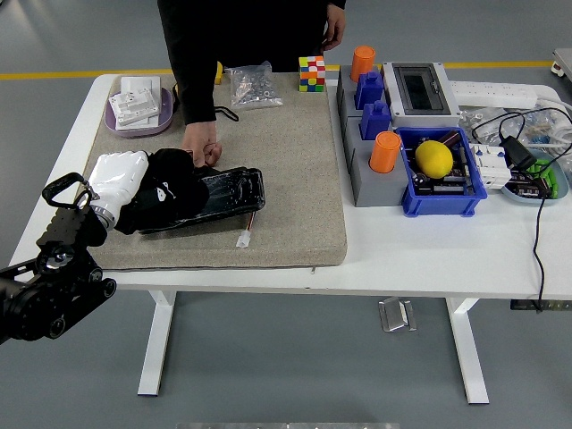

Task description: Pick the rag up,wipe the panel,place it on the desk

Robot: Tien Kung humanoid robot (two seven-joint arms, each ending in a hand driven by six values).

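The left robot hand [121, 174] clutches the black rag [165, 189] on the glossy black panel's [223, 192] left end, steadied by a person's hand [202, 143], so the wipe wants flat, even pressure staying on the panel.

The panel [219, 192] is glossy black plastic, catching the light. The rag [165, 183] on it is soft, matt black cloth. Under both lies a rough grey-brown felt-like mat [286, 179] on a smooth white table [429, 246]. The left hand [116, 174] has a smooth white shell.
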